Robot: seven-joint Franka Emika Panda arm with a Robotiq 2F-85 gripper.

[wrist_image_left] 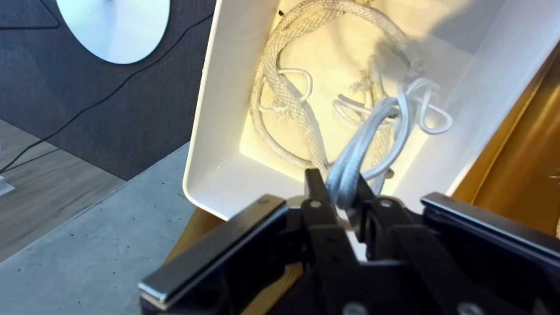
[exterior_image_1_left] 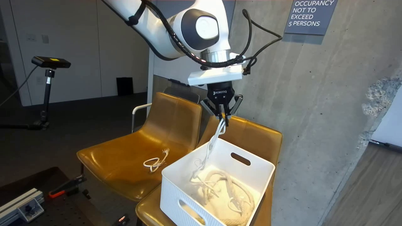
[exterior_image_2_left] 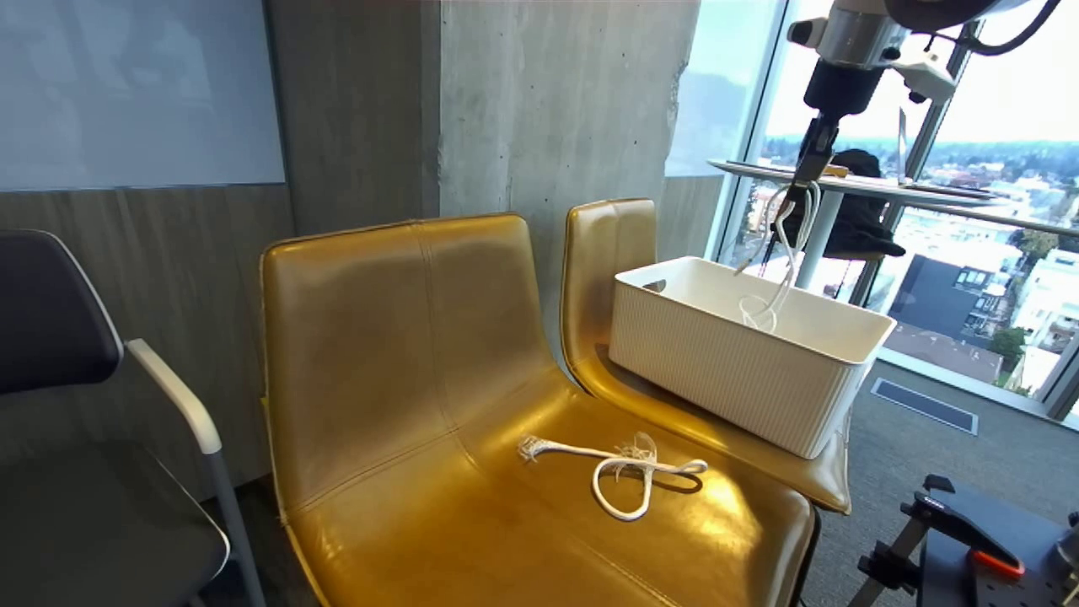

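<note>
The claw (exterior_image_1_left: 224, 120), in an exterior view, grips a white cord (exterior_image_1_left: 215, 138) that hangs into a bin (exterior_image_1_left: 172, 191) on a chair (exterior_image_1_left: 251, 128). In an exterior view, a short cord (exterior_image_2_left: 634, 461) lies on the adjoining seat (exterior_image_2_left: 472, 514). In the wrist view, the cord is pinched above a rope (wrist_image_left: 280, 85) curled inside the bin.

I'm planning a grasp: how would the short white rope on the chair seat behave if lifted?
The rope is probably floppy, since it lies in a loose loop. It's likely light, being thin. Its frayed end might snag.
</note>
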